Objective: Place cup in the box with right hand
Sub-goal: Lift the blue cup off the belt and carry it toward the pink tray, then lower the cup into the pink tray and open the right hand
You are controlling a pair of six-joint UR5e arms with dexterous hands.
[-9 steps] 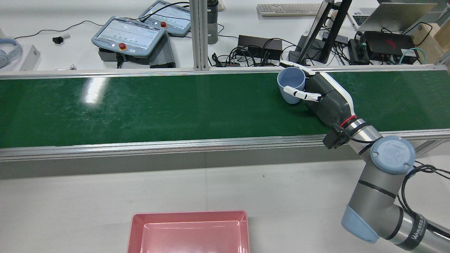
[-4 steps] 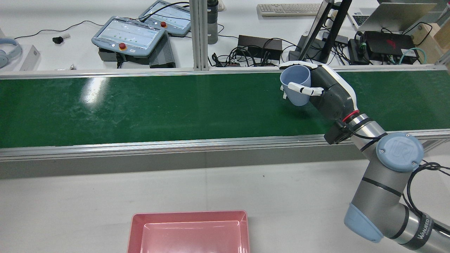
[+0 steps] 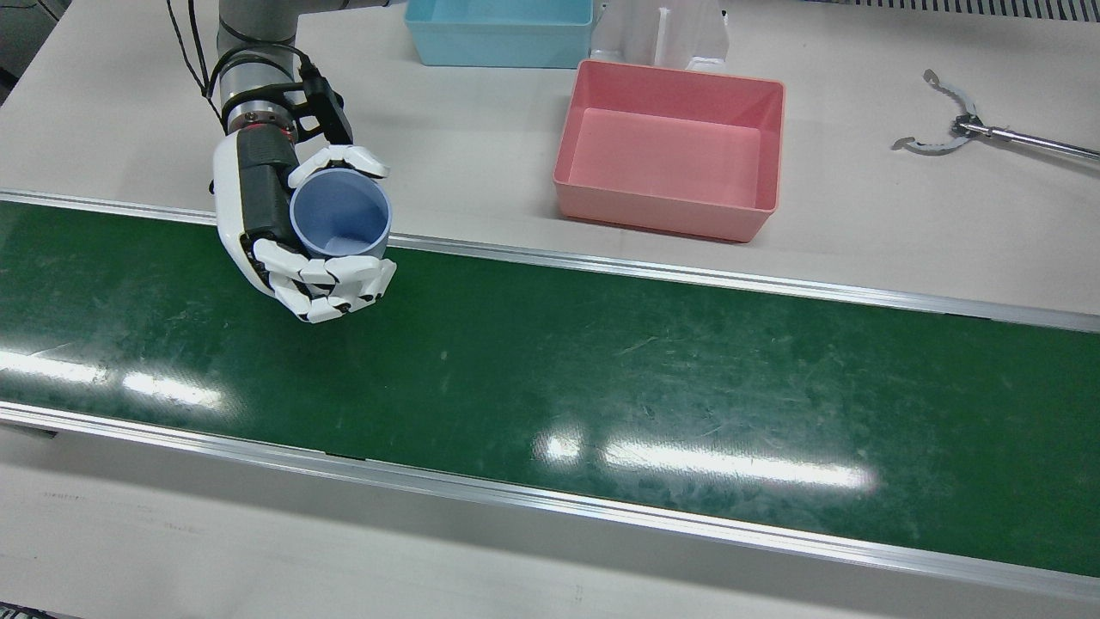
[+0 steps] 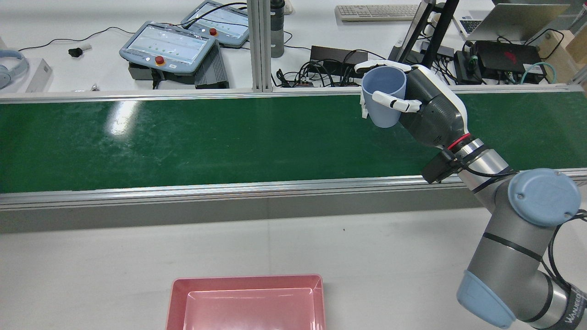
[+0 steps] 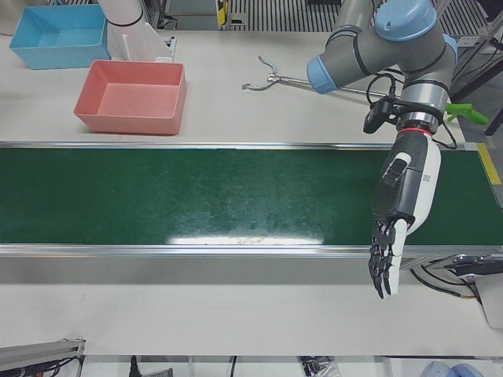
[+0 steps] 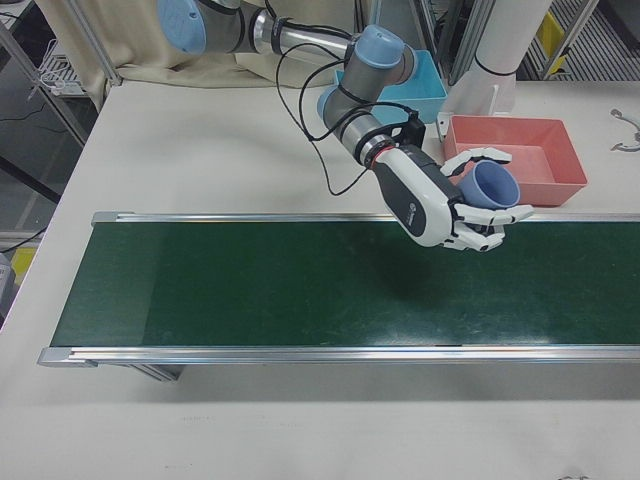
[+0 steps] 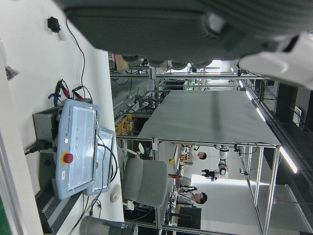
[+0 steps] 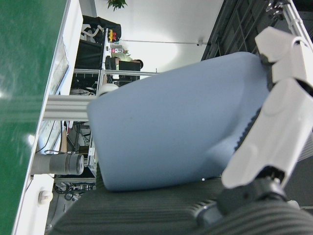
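Note:
My right hand (image 3: 275, 223) is shut on a light blue cup (image 3: 339, 215) and holds it upright, clear above the green belt (image 3: 601, 370) near its robot-side edge. The hand (image 4: 426, 114) and cup (image 4: 383, 98) also show in the rear view, and the cup fills the right hand view (image 8: 181, 132). The pink box (image 3: 662, 215) stands empty on the white table beyond the belt, apart from the cup. My left hand (image 5: 401, 204) is open with straight fingers, hanging over the belt's operator-side edge and holding nothing.
A blue box (image 3: 498, 52) stands behind the pink one, next to a white pedestal. A metal grabber tool (image 3: 954, 133) lies on the table beside the pink box. Teach pendants (image 4: 167, 46) and cables lie beyond the belt's far rail.
My right hand has lifted the cup off the belt and raised it higher, with the arm's elbow swinging outward. The cup stays in the hand.

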